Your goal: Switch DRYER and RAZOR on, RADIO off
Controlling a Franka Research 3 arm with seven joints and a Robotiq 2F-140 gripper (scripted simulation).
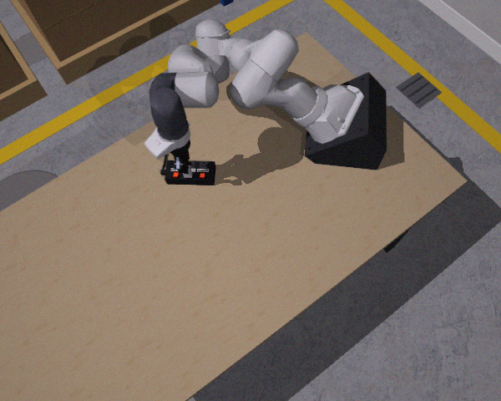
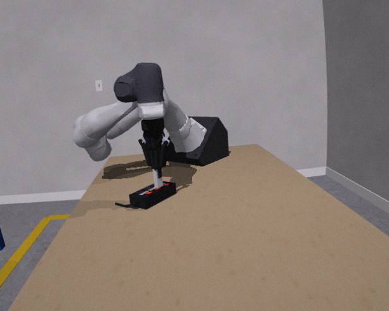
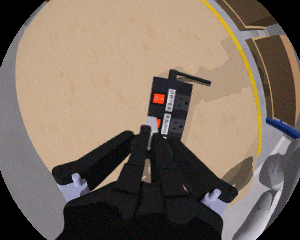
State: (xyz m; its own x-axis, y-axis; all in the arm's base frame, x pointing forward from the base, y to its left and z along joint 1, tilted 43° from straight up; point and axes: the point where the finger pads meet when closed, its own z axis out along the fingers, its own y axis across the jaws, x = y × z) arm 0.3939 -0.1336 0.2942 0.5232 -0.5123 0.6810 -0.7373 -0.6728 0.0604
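The black power strip [image 1: 191,180] [image 2: 148,201] [image 3: 180,103] lies flat, right way up, on the wooden table [image 1: 242,267] [image 2: 255,234] [image 3: 84,60], with its cable stub at one end. Two red rocker switches show on top: one switch [image 1: 175,175] [image 3: 158,98] lies near the cable end, and another switch [image 1: 202,175] lies nearer the arm's base. The white labels are too small to read. My gripper [image 1: 179,166] [image 2: 159,184] [image 3: 150,123] is shut and empty. It points straight down with its joined fingertips on the strip's top, over the middle part, and hides what lies beneath them.
The arm's black pedestal [image 1: 362,129] [image 2: 211,140] stands at the table's far end. Brown crates [image 1: 91,30] [image 3: 270,60] and a yellow floor line [image 1: 69,114] lie beyond the table edge close to the strip.
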